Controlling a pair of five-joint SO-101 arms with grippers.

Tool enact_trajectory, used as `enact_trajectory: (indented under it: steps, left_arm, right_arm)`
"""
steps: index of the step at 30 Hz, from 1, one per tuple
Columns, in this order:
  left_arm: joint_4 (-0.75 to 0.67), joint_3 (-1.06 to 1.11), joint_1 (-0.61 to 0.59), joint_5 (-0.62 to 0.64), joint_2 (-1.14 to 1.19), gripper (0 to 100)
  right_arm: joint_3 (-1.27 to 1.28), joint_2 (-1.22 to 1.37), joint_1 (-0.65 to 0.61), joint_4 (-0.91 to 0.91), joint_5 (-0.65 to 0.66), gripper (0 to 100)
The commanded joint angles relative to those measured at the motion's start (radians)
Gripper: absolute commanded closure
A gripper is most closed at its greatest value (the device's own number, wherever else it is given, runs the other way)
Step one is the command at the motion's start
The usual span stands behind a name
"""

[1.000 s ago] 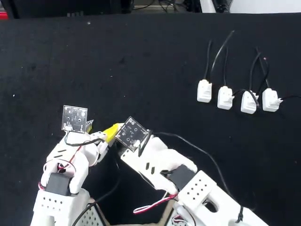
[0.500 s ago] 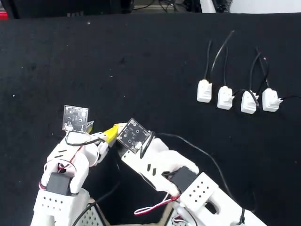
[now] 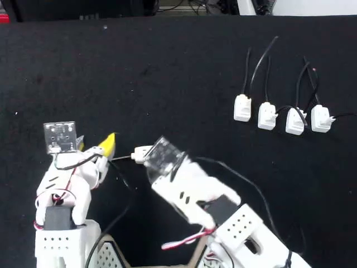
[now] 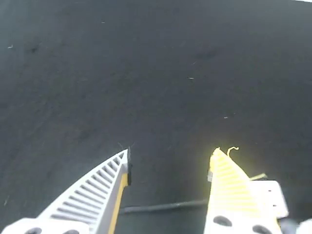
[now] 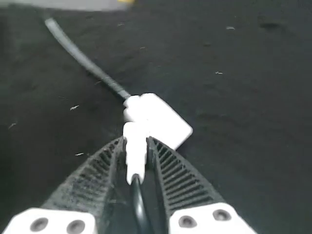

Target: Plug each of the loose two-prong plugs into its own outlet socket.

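Note:
My right gripper (image 5: 136, 146) is shut on a small white plug (image 5: 135, 153); a dark cord runs back between its black fingers. The plug's front end meets a white socket block (image 5: 158, 121) held up off the black mat, and a grey cord (image 5: 80, 56) leads away from that block. From above, the plug (image 3: 142, 152) sits at the tip of my right gripper (image 3: 147, 154), near the front middle. My left gripper (image 3: 96, 146) stands open to its left, clear of the plug. Between the fingers of my left gripper (image 4: 170, 152) only a black cord (image 4: 161, 207) crosses the mat.
Several white plug-and-socket blocks (image 3: 242, 108) (image 3: 321, 118) with black cords stand in a row at the right. A cord (image 3: 120, 170) trails from the held plug toward the front edge. The black mat (image 3: 139, 72) covers the whole table.
My left arm has swung left, away from the plug, and its yellow finger no longer touches it. The right gripper has shifted slightly, still holding the plug.

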Motion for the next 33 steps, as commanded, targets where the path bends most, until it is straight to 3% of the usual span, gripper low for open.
enact_trajectory:
  steps: [1, 6, 14, 17, 33]
  left_arm:
    - [-0.031, 0.051, -0.074, 0.005, -0.008, 74]
    - [-0.153, 0.128, -0.199, 0.118, -0.008, 74]
    - [-0.224, 0.168, -0.255, 0.173, -0.008, 74]
    - [-0.226, 0.168, -0.255, 0.173, -0.008, 74]
    - [-0.229, 0.163, -0.263, 0.172, -0.008, 74]
  right_arm:
    - [-0.189, 0.09, 0.091, 0.066, 0.012, 98.8]
    - [-0.455, 0.392, 0.095, 0.195, -0.023, 98.8]
    - [-0.894, 0.817, 0.095, 0.531, -0.344, 98.7]
    - [-0.958, 0.912, 0.097, 0.552, -0.427, 98.7]
    - [-1.041, 1.059, 0.146, 0.517, -0.493, 98.7]
